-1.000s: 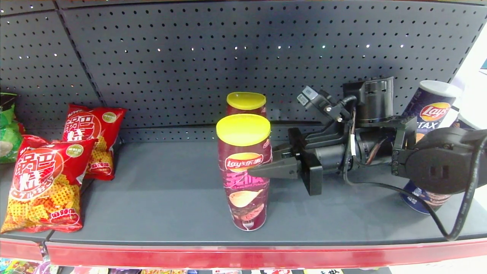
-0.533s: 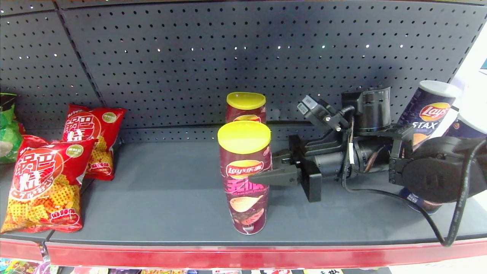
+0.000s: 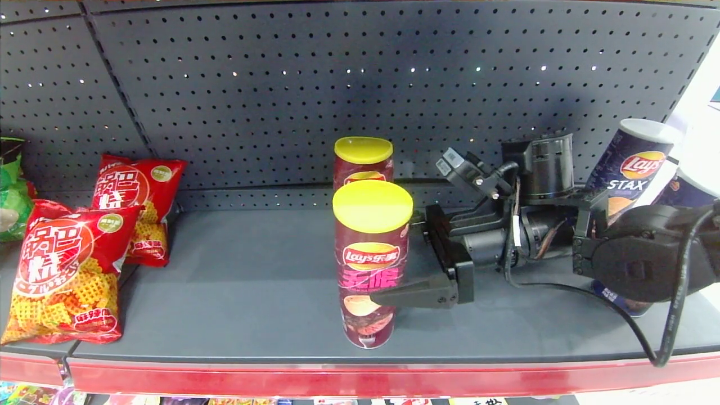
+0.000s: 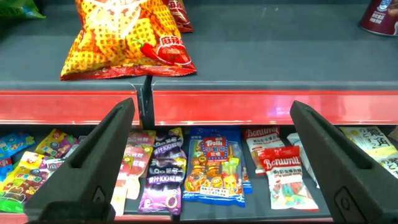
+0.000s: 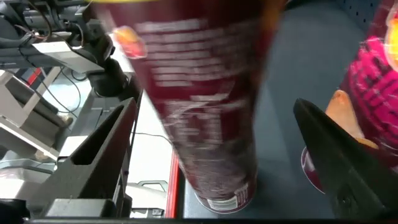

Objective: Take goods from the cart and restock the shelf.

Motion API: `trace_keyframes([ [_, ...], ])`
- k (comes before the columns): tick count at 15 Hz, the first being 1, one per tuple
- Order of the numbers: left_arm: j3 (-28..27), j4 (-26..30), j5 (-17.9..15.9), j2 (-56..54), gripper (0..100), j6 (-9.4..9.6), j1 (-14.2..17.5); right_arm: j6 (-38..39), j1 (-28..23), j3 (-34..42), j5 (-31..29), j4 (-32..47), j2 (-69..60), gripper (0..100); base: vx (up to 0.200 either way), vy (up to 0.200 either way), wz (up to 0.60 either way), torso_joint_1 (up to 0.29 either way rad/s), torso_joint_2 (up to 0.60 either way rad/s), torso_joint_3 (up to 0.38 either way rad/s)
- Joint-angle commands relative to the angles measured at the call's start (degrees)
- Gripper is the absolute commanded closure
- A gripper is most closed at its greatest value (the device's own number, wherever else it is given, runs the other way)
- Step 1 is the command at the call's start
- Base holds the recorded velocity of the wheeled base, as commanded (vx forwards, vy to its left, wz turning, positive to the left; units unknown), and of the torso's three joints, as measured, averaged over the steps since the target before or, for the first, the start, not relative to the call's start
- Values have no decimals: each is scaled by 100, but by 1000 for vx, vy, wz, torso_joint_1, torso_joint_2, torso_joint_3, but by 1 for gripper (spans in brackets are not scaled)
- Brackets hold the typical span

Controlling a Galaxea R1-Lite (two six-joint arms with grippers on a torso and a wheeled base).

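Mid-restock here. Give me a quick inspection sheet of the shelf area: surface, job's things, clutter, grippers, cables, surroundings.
Surface: grey shelf with a red front edge.
Job's things: front can upright near the edge; rear can behind it; blue cans at the right, seemingly leaning.
Clutter: red snack bags and a green bag at the left.
Grippers: right gripper open, fingers either side of the front can; left gripper open, empty, before the shelf edge.
Cables: black cable loops across the shelf to its front edge.
Surroundings: pegboard back; candy packets on the shelf below.
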Motion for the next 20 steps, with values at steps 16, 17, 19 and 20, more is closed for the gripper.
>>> trace_keyframes([
  [16,1,-1,1,9,0,-1,1,16,-615,420,11,40,-1132,0,0,0,0,0,0,0],
  [17,1,-1,1,9,0,-1,1,16,-632,420,11,40,-1211,0,0,0,0,0,0,0],
  [19,9,-1,1,9,0,-1,1,25,-782,447,11,49,-1448,0,0,0,0,0,0,0],
  [20,9,-1,1,9,0,-1,1,34,-826,473,11,49,-1571,0,0,0,0,0,0,0],
])
